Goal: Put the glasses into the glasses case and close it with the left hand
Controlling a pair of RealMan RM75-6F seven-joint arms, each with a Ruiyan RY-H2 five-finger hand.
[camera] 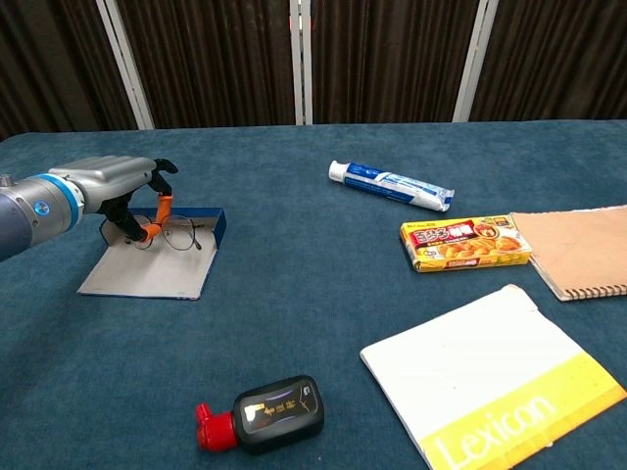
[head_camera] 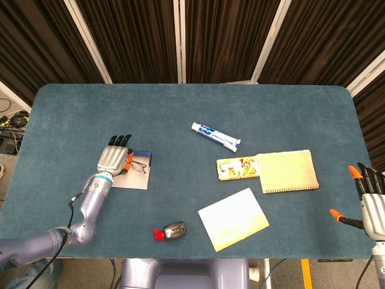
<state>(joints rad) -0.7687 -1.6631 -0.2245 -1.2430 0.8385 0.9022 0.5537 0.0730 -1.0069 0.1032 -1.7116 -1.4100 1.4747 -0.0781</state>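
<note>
The open glasses case (head_camera: 136, 179) (camera: 137, 276) lies at the table's left, a flat grey flap with a blue rim (camera: 213, 222) along its far side. My left hand (head_camera: 113, 159) (camera: 116, 183) hovers over the far left part of the case. Its orange fingertips (camera: 150, 231) pinch the middle of the thin-framed glasses (head_camera: 138, 165) (camera: 180, 236), which hang low over the far part of the flap next to the blue rim. My right hand (head_camera: 373, 205) is at the right edge of the head view, off the table, fingers apart and holding nothing.
A toothpaste tube (head_camera: 215, 136) lies mid-table. Right of it are a curry box (head_camera: 237, 168) and a tan notebook (head_camera: 287, 171). A white and yellow Lexicon booklet (head_camera: 233, 218) and a black bottle with a red cap (head_camera: 171, 230) lie near the front edge.
</note>
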